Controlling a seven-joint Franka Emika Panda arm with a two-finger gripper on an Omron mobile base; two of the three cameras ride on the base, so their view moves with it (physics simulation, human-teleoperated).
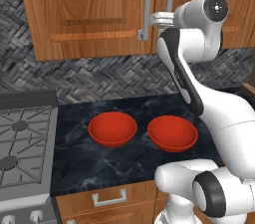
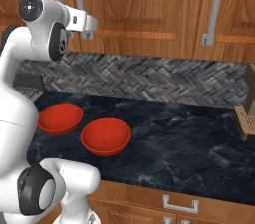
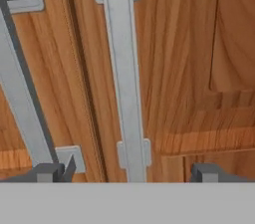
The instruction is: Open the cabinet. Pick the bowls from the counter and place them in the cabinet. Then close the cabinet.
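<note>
No readable text anywhere tbh: no labels, brand marks, numbers or signs on anything in these shots.

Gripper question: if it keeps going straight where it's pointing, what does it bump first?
Probably the silver bar handle of the right cabinet door, lined up between the open fingers.

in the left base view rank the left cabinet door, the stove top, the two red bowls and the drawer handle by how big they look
1. Left cabinet door, cropped at the top.
2. Stove top, also cropped.
3. Left red bowl and right red bowl: alike, no ranking.
4. Drawer handle.
</note>
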